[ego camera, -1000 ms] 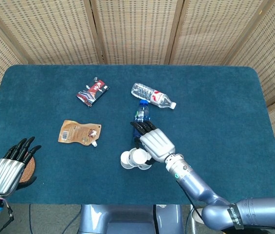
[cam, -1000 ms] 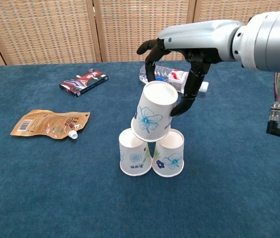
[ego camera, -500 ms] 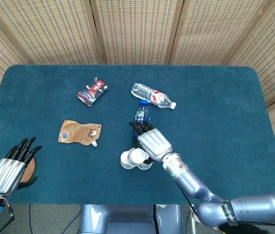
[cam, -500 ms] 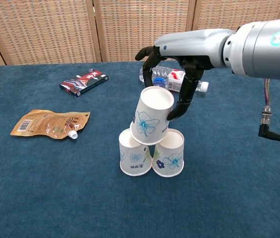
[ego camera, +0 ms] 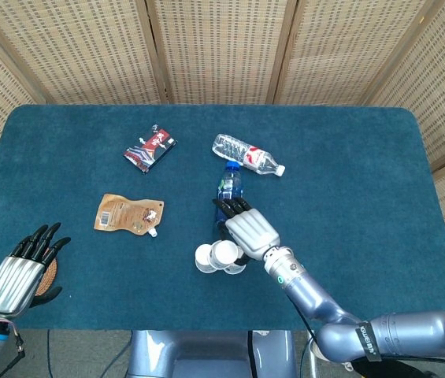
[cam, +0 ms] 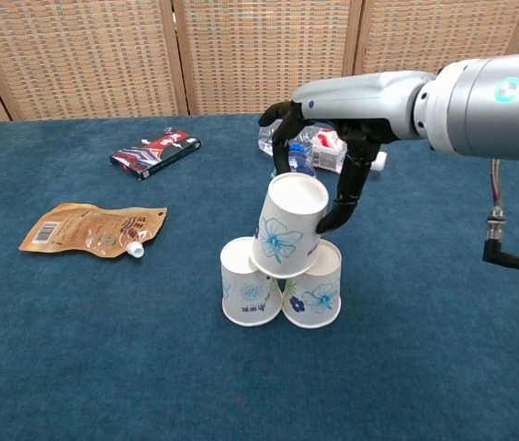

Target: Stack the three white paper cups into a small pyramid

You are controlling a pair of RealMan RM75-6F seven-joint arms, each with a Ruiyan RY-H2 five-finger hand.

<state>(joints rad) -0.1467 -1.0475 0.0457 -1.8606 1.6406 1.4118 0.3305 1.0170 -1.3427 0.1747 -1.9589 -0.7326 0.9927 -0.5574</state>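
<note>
In the head view, the right robot hand is reaching over a cluster of three white paper cups near the front middle of the dark blue carpeted counter, its dark fingers curling down around the topmost white paper cup; from above, the two lower cups are showing only as rims peeking out on either side. The left robot hand is hovering at the near left corner with its fingers spread and nothing in them, over a round woven coaster. Behind the cups, a small blue-capped bottle is lying just beyond the right fingertips, a clear plastic water bottle with a red label is lying farther back, a red and black snack packet is sitting to the left of it, and a brown spouted pouch is lying flat left of the cups. In the chest view, the right robot hand is gripping the flower-printed top cup between thumb and fingers, holding it tilted, its base resting in the gap where the left base cup and the right base cup are touching. The pouch and the packet are lying well apart to the left.
</note>
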